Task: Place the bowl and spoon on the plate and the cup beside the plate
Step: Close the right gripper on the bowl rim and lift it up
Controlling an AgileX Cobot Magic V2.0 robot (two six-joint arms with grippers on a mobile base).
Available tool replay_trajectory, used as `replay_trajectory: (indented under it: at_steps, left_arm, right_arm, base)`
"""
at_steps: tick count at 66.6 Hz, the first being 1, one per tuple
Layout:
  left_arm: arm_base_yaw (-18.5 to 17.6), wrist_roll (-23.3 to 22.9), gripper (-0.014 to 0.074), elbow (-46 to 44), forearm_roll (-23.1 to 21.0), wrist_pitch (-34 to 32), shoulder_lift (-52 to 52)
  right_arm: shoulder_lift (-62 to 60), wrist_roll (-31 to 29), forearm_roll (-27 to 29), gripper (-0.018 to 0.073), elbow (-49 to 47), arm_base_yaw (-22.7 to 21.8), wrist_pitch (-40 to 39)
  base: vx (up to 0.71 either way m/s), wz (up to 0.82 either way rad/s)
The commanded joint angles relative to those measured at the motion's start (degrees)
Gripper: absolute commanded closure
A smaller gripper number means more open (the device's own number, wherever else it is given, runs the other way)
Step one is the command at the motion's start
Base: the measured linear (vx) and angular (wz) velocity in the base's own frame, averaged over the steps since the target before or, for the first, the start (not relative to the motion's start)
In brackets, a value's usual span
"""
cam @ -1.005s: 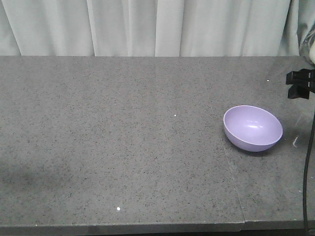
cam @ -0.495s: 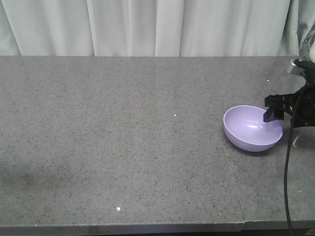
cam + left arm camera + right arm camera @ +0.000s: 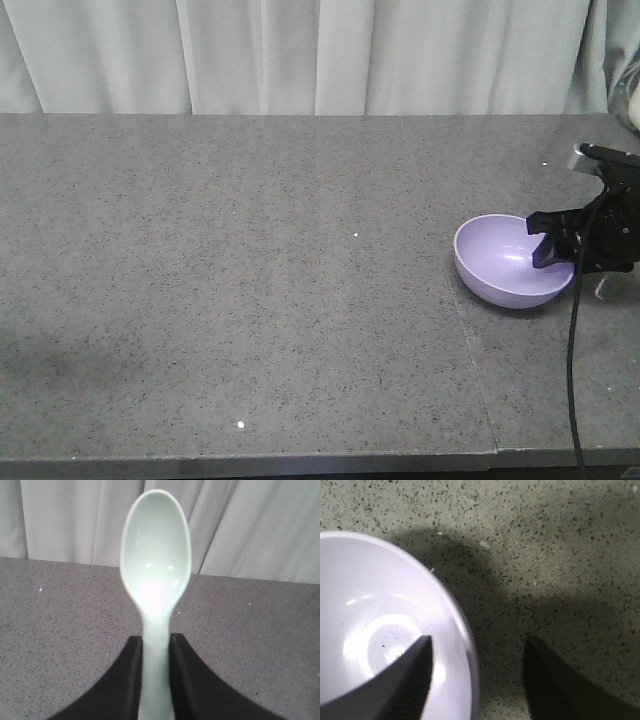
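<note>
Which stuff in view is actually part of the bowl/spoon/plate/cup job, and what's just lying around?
Job:
- bowl, right claw open astride its rim
- spoon, gripped by left claw
- no plate or cup in view

Just there:
- grey table
- curtain
- black cable

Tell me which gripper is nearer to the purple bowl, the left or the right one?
Right. The right gripper straddles the rim of the bowl, one finger inside, one outside. The left gripper holds the spoon above the table, with no bowl in its view.
</note>
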Motion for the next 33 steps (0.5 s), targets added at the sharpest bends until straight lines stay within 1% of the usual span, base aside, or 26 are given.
replay_trajectory:
  at_steps: [1, 7, 12, 17, 23, 29, 33]
  left_arm:
    - [-0.08, -0.06, 0.0603, -1.34, -1.48, -3.34, -0.53]
    - [-0.08, -0.06, 0.0603, -1.34, -1.48, -3.34, -0.53]
    - [-0.08, -0.06, 0.0602, -1.34, -1.48, -3.34, -0.53]
    - [-0.08, -0.06, 0.0602, -1.34, -1.48, -3.34, -0.53]
    - [-0.08, -0.06, 0.0602, -1.34, -1.48, -3.34, -0.53]
    - [-0.08, -0.06, 0.0602, -1.34, -1.48, -3.47, -0.53]
    - [-0.08, -0.06, 0.0602, -1.34, -1.48, -3.47, -0.53]
  right_arm:
    - [-2.37, -0.85, 1.05, 0.0352, -1.74, -0.37, -0.77]
    - [-2.32, -0.98, 1.00, 0.0491, -1.74, -0.37, -0.83]
    - [-2.32, -1.12, 1.13, 0.0575, -1.74, -0.37, -1.22]
    - [-2.38, -1.64, 2.07, 0.0570, -1.86, -0.37, -1.58]
    - [-3.62, -3.47, 5.08, 0.0568, -3.35, -0.37, -0.14]
    - [-6.09, -6.47, 9.47, 0.0569, -6.25, -0.37, 2.64]
    - [-8.77, -8.30, 13.46, 0.0569, -9.16, -0.37, 5.47]
  base:
    - [0.00, 0.00]
    - [0.00, 0.00]
    - [0.00, 0.00]
    - [0.00, 0.00]
    - [0.00, 0.00]
    - [0.00, 0.00]
    - [0.00, 0.00]
